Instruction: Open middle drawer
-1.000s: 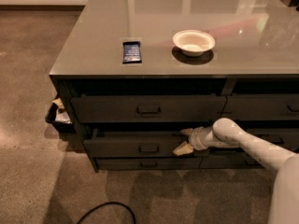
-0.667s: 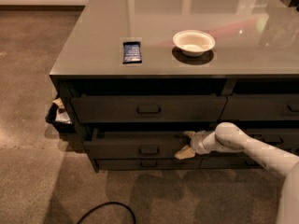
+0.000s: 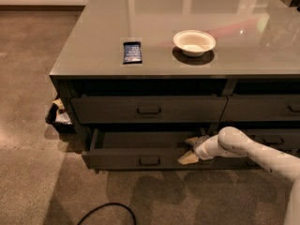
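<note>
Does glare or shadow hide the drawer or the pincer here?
Camera view: light glare streaks the countertop behind the bowl; deep shadow fills the recess under the countertop; the middle drawer front is dim yet visible; the pincer near its right end is well lit.

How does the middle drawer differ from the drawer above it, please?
The middle drawer stands pulled out, its inside showing; the top drawer sits shut. The end effector is at the middle drawer's front, not the top drawer's. Both are dark grey with centre handles.
</note>
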Robot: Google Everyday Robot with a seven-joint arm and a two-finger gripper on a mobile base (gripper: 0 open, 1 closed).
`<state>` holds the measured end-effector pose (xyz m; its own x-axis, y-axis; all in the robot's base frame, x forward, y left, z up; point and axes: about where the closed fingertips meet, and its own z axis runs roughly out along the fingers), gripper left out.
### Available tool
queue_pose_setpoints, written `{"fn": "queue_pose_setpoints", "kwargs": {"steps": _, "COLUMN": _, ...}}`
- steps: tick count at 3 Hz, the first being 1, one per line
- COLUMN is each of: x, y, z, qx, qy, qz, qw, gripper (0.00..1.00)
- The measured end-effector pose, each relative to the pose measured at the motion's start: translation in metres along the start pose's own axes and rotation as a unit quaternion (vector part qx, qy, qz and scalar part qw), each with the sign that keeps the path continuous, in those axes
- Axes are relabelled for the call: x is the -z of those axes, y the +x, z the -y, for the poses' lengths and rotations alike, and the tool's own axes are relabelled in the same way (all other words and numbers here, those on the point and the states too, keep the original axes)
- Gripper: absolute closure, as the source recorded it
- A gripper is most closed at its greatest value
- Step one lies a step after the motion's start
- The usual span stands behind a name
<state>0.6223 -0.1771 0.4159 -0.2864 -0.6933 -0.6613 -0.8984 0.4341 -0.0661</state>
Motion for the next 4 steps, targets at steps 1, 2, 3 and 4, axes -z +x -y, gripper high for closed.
{"fn": "queue_pose_setpoints", "kwargs": {"steps": 1, "x": 0.008, "y": 0.008, "z": -0.016, "qx": 0.004, "qy": -0.002, "qz": -0.010, "qw": 0.9999, "gripper": 0.39}}
{"fn": "queue_pose_setpoints", "kwargs": {"steps": 2, "x": 0.017, "y": 0.011, "z": -0.031, "qx": 0.013, "qy": -0.005, "qz": -0.020, "qw": 0.9997, "gripper": 0.39}}
{"fn": "queue_pose_setpoints", "kwargs": {"steps": 3, "x": 0.023, "y": 0.015, "z": -0.046, "qx": 0.019, "qy": -0.012, "qz": -0.027, "qw": 0.9994, "gripper": 0.38}}
{"fn": "queue_pose_setpoints", "kwargs": {"steps": 4, "x": 0.028, "y": 0.020, "z": -0.060, "qx": 0.022, "qy": -0.020, "qz": -0.033, "qw": 0.9990, "gripper": 0.56}}
